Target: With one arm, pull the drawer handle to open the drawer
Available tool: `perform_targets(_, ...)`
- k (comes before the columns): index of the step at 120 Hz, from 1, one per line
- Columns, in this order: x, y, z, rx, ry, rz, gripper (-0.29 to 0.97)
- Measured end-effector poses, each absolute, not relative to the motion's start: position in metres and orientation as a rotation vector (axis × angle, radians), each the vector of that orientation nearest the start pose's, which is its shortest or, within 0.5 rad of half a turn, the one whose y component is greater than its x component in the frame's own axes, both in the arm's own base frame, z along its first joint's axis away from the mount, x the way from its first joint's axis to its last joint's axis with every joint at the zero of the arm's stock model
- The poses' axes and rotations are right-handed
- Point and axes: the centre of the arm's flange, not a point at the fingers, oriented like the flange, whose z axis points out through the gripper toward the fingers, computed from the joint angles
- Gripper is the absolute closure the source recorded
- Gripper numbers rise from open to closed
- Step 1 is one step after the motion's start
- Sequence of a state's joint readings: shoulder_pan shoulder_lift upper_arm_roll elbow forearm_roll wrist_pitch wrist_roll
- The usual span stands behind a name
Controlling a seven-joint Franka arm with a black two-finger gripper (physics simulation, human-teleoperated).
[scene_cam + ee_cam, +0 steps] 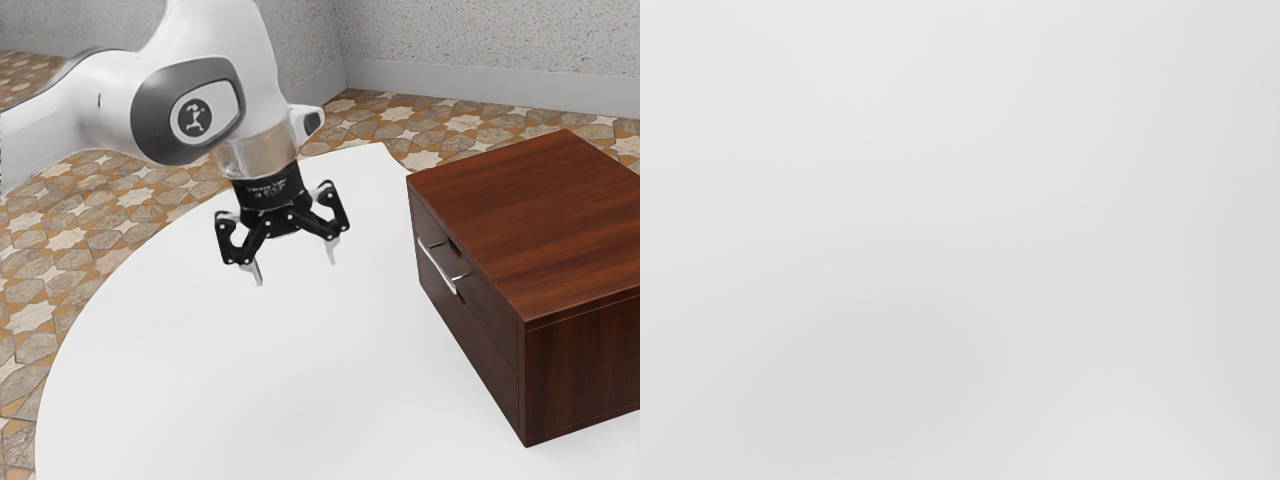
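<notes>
The drawer (pixel 485 298) takes up the upper part of the front of a dark reddish-brown wooden cabinet (pixel 545 200), which stands on the white table (pixel 250 380) at the exterior view's right. Its front lies flush with the cabinet face, shut. A slim silver bar handle (pixel 441 268) runs across it

The fingers (pixel 256 266) are black with pale grey tips, on a white arm (pixel 130 68) with a grey joint cap (pixel 190 110). Beneath them the desk (pixel 250 390) is plain white. Beside the fingers, the drawer cabinet (pixel 545 215) is dark reddish-brown wood grain, its handle (pixel 441 268) silver. The floor (pixel 60 225) bears tan-and-cream star tiles.
</notes>
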State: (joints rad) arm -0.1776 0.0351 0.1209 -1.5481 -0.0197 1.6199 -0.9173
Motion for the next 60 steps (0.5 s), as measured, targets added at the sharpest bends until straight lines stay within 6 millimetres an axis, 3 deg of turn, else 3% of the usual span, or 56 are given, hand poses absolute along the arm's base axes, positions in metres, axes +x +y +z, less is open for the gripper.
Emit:
perform_targets(19,0.582,-0.038,0.600,-2.880,-1.383,-0.109,0.00)
perform_targets(39,0.600,-0.056,0.583,-2.889,-1.397,-0.146,0.00)
perform_targets(60,0.617,-0.067,0.593,-2.896,-1.419,-0.193,0.00)
